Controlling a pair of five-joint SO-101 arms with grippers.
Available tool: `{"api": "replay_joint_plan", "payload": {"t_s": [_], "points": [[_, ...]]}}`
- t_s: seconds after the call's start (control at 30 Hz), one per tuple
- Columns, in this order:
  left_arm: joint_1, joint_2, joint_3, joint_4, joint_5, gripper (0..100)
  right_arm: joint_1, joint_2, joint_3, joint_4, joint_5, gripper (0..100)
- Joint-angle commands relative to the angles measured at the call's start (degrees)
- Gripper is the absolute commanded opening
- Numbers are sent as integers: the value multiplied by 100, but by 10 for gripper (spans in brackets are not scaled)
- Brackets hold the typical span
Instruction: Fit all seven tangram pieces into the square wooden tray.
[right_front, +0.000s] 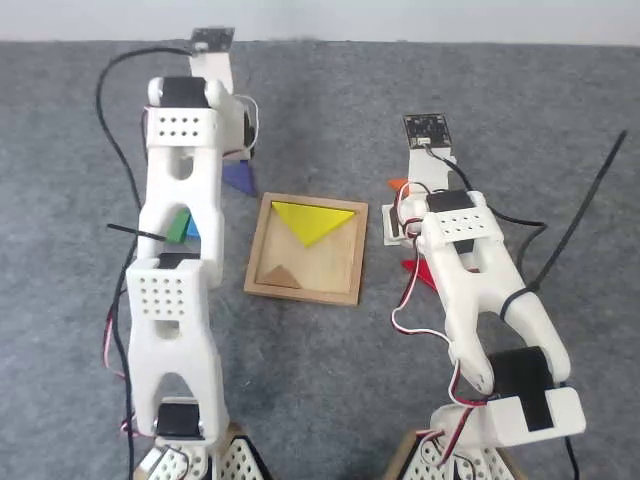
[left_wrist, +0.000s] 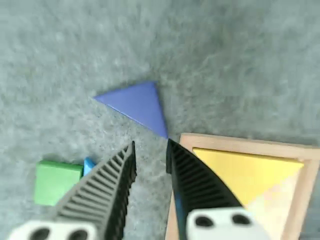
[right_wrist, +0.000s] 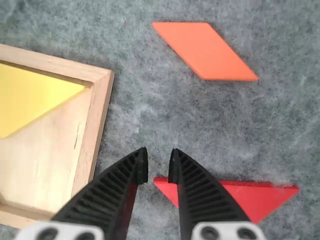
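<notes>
Tray (right_front: 300, 293) sits mid-table btwn my two arms. In it: yellow triangle (right_front: 312, 220) along the far side, plus what looks like a small brown triangle (right_front: 283, 276) at the near-left corner. Outside it:

- Left of tray: blue triangle (left_wrist: 137, 102), green square (left_wrist: 57, 181), light-blue bit (left_wrist: 89, 166) touching the green.
- Right of tray: orange parallelogram (right_wrist: 205, 50), red triangle (right_wrist: 245, 197).

So approx 2 of 7 in, I reckon.

Left jaws: narrow gap, nothing held, hanging over the table by the tray corner, blue triangle just beyond the tips. Right jaws: same, slightly apart, empty, tips over the red triangle's corner.

Step in hand looks like a pickup. Next my left jaws close further, then I'd need to open wider, drop, and pinch a flat piece by its edges. Thin pieces on felt, so slip is likely.
</notes>
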Motion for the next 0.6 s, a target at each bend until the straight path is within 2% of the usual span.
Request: {"api": "replay_joint_plan", "payload": {"t_s": [0.0,0.1,0.2,0.27,0.37,0.5,0.57], "points": [[-264,-132,154,-1398,765,93,-31,-75,-220,-57,88,80],[-387,563,242,-2409,1477,43,-31,-75,-220,-57,88,80],[-360,1169,215,-2585,1530,11,-31,-75,-211,-57,88,80],[-237,1442,13,-2295,1503,12,-31,-84,-211,-57,97,80],[-141,1609,-637,-1257,1389,12,-31,-101,-211,-57,105,80],[-44,1618,-1305,-18,747,12,-31,-101,-211,-57,105,80],[-44,1618,-1420,264,484,12,-22,-101,-211,-48,105,80]]}}
